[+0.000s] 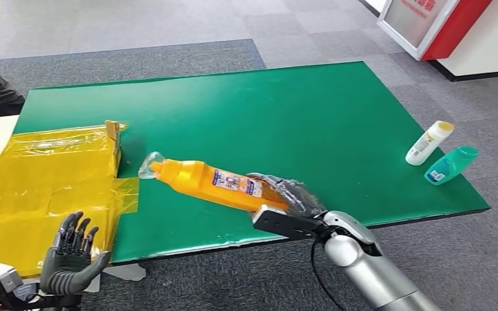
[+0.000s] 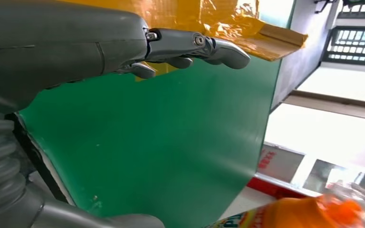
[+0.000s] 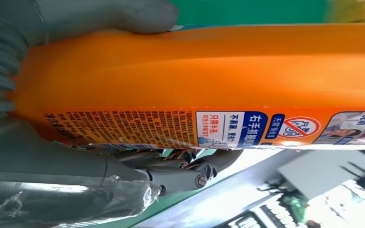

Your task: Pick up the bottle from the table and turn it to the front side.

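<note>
My right hand (image 1: pixel 292 197) clamps orange bottle (image 1: pixel 214 183) base near table (image 1: pixel 337 110) front edge; left hand (image 1: pixel 71 256) spread, idle. Next: lift, roll to front label.

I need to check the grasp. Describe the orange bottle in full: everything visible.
The orange bottle is a long plastic bottle with a clear cap at its narrow neck and a printed label with blue and white panels along its side. It lies nearly flat, neck pointing toward the yellow plastic-wrapped box, over the green table mat. The right hand grips its wide base end; in the right wrist view the thumb is above the body and the fingers curl under the label side. Whether it is lifted clear of the mat cannot be told.
</note>
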